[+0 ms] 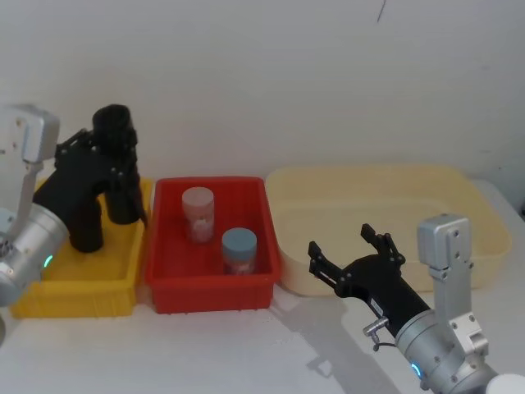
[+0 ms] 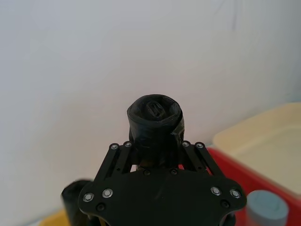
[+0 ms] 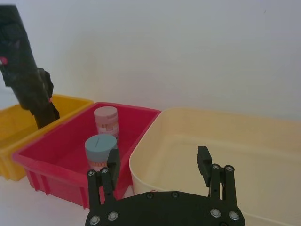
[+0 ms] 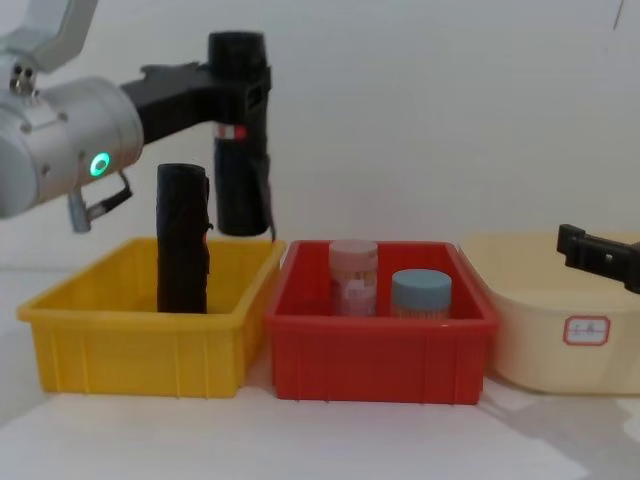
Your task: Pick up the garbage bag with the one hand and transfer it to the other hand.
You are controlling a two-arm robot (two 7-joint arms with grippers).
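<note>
Left hand (image 4: 238,100) is clamped around the garbage bag (image 4: 240,190), which stands upright in its grip, over the yellow bin (image 4: 140,330) below the hand. Right hand (image 1: 340,240) is spread wide, holding nothing, with the cream tub (image 1: 459,197) just ahead of its fingers.

Head high, chest low; red bin (image 1: 213,294) shared.

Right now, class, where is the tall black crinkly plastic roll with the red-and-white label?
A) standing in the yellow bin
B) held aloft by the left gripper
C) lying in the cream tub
B: the left gripper clamps the labelled roll, its base well above the yellow bin floor.
</note>
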